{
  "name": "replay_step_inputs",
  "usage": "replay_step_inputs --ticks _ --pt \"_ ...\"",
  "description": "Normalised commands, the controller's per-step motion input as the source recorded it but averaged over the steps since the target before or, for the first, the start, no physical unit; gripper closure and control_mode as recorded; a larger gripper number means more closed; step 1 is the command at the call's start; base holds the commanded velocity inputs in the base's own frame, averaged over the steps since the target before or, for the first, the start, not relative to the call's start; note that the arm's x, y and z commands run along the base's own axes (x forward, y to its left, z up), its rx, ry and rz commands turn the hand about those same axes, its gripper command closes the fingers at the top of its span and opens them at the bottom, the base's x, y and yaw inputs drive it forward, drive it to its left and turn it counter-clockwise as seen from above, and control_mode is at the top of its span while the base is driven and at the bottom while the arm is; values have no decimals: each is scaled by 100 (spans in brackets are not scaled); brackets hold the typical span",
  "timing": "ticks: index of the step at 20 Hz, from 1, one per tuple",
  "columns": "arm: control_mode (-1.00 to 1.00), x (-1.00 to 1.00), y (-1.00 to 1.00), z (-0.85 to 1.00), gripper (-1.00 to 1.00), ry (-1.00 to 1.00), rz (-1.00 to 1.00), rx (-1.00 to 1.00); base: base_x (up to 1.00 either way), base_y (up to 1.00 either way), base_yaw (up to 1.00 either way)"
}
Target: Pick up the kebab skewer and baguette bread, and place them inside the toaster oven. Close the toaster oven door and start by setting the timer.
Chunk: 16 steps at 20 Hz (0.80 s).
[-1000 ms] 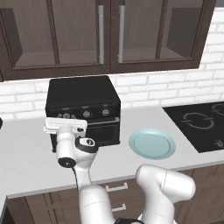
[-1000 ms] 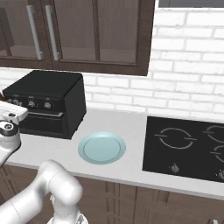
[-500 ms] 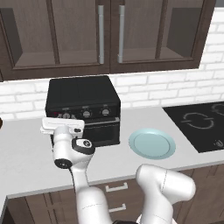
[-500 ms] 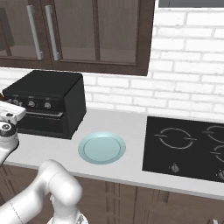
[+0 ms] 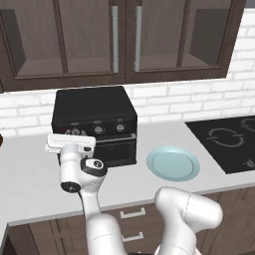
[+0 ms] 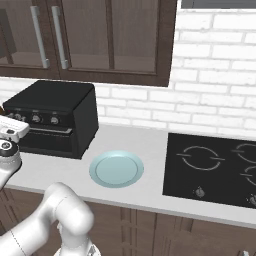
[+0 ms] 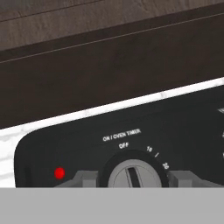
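The black toaster oven [image 5: 95, 122] stands on the counter against the brick wall, and its door [image 5: 110, 149] is closed. My gripper [image 7: 133, 177] is at the left end of the oven's front panel. Its fingertips [image 7: 85, 178] sit on either side of the silver timer knob [image 7: 133, 171], open around it. The knob sits under the words "ON / OVEN TIMER" and "OFF". A red light [image 7: 60, 173] glows to the left of the knob. In the left base view the white hand [image 5: 70, 143] covers that corner of the oven. The kebab skewer and the baguette bread are out of view.
A pale blue plate [image 5: 173, 163] lies on the counter to the right of the oven. Further right is a black cooktop [image 5: 226, 142]. Dark wall cabinets [image 5: 124, 40] hang above. The counter's front edge runs just below my arm.
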Motion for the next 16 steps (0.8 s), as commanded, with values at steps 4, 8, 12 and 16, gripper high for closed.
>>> replay_step_inputs --ticks 4,8,12,16 --pt "-100 0 23 0 100 0 0 0 0 0 0" --pt "-100 0 36 0 100 0 -4 0 0 0 0" --pt "-100 0 43 0 100 0 -11 0 0 0 0" --pt "-100 0 41 0 100 0 -13 0 0 0 0"
